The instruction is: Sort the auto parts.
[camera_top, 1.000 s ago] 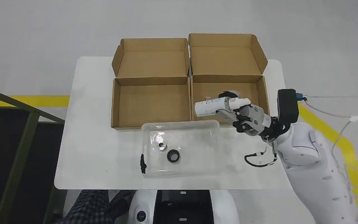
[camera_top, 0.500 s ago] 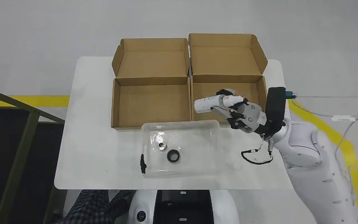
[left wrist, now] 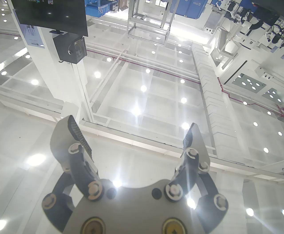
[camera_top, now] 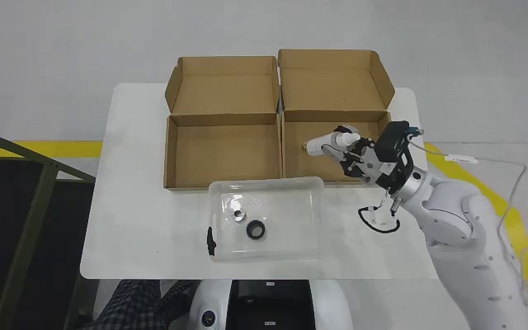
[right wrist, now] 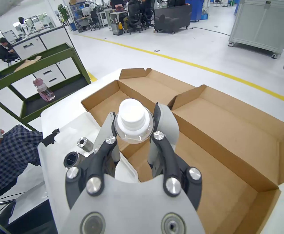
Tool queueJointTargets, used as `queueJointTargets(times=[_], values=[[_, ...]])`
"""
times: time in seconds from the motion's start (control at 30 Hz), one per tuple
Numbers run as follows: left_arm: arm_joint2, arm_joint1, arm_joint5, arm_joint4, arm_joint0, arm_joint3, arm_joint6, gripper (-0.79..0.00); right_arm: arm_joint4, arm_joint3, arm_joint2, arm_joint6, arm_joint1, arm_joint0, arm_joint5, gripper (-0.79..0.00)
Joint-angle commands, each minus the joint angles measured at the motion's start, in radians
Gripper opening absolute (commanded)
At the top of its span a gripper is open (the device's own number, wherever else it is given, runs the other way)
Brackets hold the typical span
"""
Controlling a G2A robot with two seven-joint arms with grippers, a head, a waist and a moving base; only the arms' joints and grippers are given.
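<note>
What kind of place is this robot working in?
Probably a big factory hall or robot lab: there is a yellow painted floor line, black office chairs in the background, and a green metal trolley nearby.

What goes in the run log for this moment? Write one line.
right tool: shut on bottle, over right box | left tool: open, empty, facing ceiling | bin: metal cylinder, dark ring

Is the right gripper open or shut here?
Shut: the right gripper clamps both sides of the clear plastic bottle with a white cap.
</note>
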Motion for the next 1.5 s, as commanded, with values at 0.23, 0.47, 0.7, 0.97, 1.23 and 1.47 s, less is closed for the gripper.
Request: queueJointTargets(times=[0.23,0.47,0.7,0.97,1.23,1.47], values=[[0.000,0.000,0.000,0.000,0.000,0.000,0.000,0.000,-0.074,0.063,-0.027,0.071,-0.002,0.039,0.079,-0.785],[0.000,0.000,0.000,0.000,0.000,0.000,0.000,0.000,-0.130,0.180,-0.109,0.113,-0.014,0.125,0.128,-0.785],[0.000,0.000,0.000,0.000,0.000,0.000,0.000,0.000,-0.183,0.278,-0.173,0.133,-0.027,0.209,0.173,-0.785],[0.000,0.000,0.000,0.000,0.000,0.000,0.000,0.000,-0.234,0.359,-0.249,0.152,-0.046,0.276,0.221,-0.785],[0.000,0.000,0.000,0.000,0.000,0.000,0.000,0.000,-0.243,0.430,-0.292,0.153,-0.061,0.314,0.242,-0.640],[0.000,0.000,0.000,0.000,0.000,0.000,0.000,0.000,-0.238,0.459,-0.304,0.148,-0.068,0.327,0.240,-0.394]])
